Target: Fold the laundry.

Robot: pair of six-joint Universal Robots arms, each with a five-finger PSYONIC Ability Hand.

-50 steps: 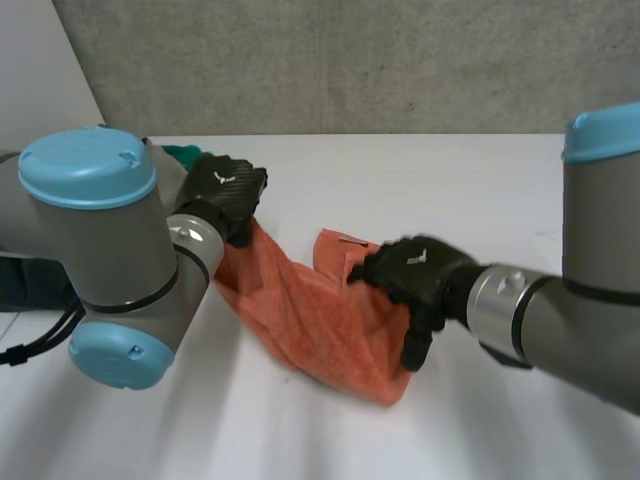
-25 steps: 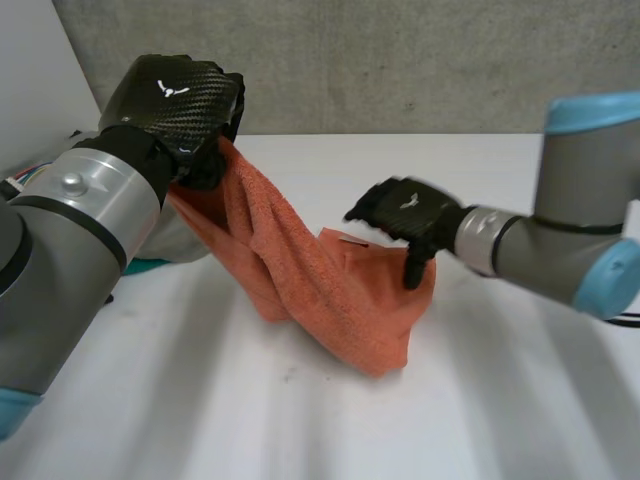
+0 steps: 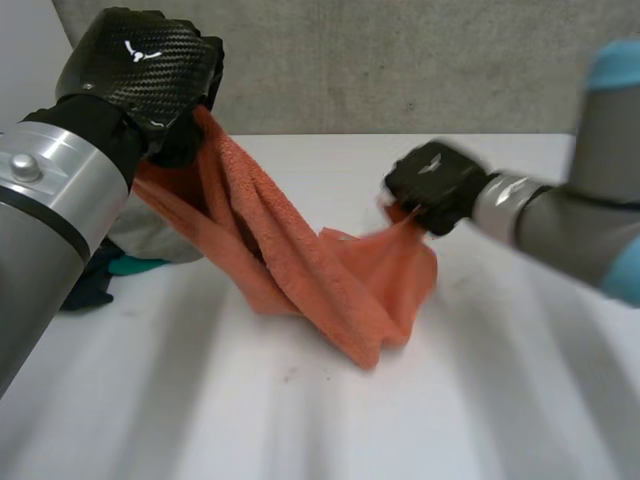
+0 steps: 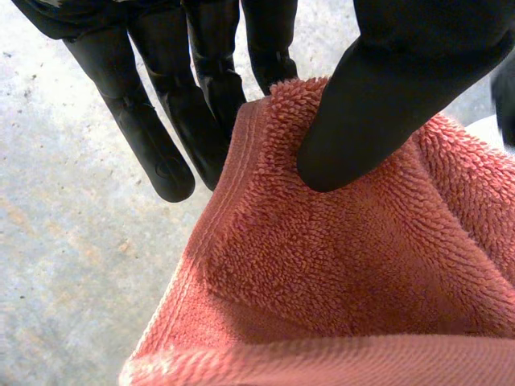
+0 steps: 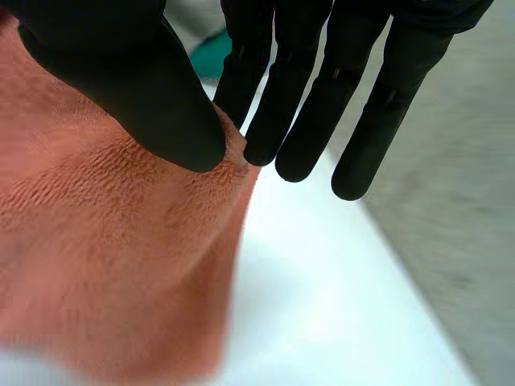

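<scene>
Salmon-orange terry towel (image 3: 300, 270) hangs twisted between the two hands above the white table (image 3: 480, 390); its lowest fold sags down to the tabletop near the middle, while both ends are lifted clear. The left hand (image 3: 140, 75) is raised high at the robot's left side, fingers curled over the towel's upper end; in the left wrist view its thumb (image 4: 378, 104) presses the hemmed edge of the cloth against the fingers (image 4: 201, 112), so that the hand pinches the towel at its border. The right hand (image 3: 435, 185) sits lower and to the right, holding a corner that is pulled taut toward it; in the right wrist view the thumb (image 5: 137, 88) and the nearest fingertips (image 5: 261, 137) close on that corner, the other fingers straight beside it and clear of the cloth. A small heap of other laundry, pale grey with something teal (image 3: 135, 265), lies on the table under the left arm; a concrete wall (image 3: 400, 60) stands behind the table.
</scene>
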